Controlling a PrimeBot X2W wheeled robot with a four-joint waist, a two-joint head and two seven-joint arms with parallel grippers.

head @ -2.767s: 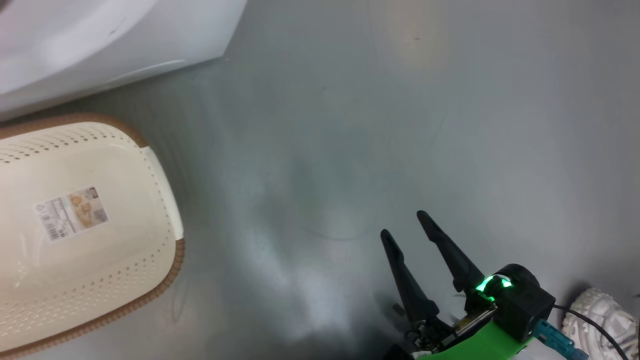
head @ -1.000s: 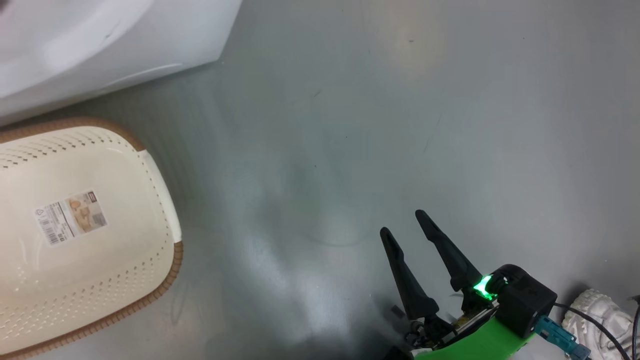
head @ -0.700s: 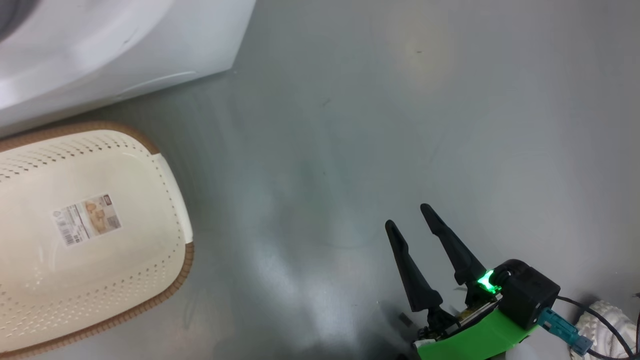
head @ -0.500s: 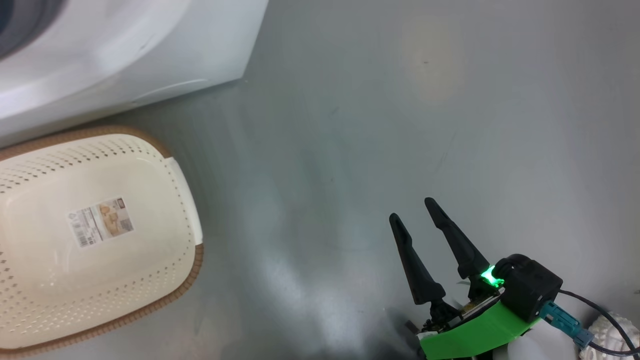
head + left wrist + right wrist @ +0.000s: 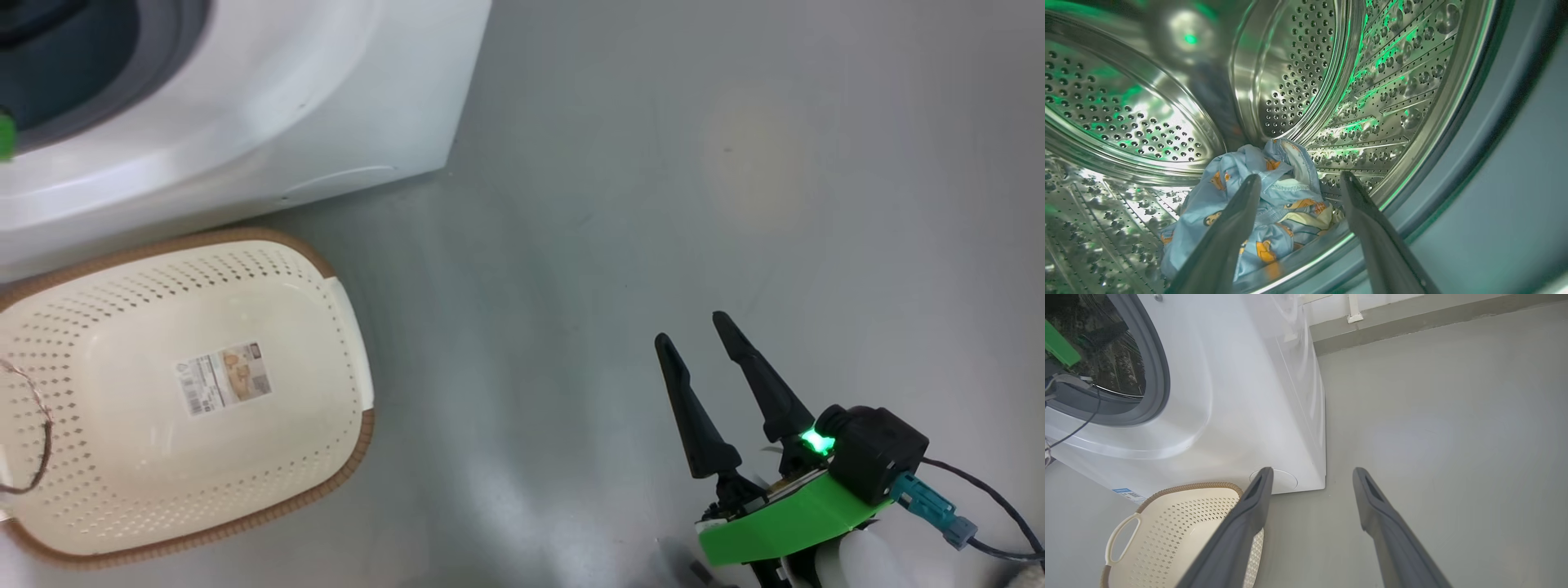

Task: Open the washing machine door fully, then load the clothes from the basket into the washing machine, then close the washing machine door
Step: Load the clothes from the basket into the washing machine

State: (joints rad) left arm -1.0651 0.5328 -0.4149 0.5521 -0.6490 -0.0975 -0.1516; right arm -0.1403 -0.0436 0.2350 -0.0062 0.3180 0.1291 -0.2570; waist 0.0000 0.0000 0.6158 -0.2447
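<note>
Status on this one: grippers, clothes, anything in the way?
Left gripper open inside the drum, clothes lying just ahead. Right gripper open, empty, over the floor. Basket shows no clothes. Left arm occupies the washing machine opening.

In the head view the washer (image 5: 245, 122) ran off the top and left edges, its opening at upper left cut to a dark slice. The basket (image 5: 163, 278) lost its left end to the frame edge, and its sticker (image 5: 223, 378) was too small to read. In the left wrist view one blurred finger (image 5: 1224, 237) of the left gripper (image 5: 1300, 176) covered the lower middle of the clothes (image 5: 1286, 192). In the right wrist view — lower left — the bottom edge cut the basket, and the blue label (image 5: 1124, 491) was illegible.
</note>
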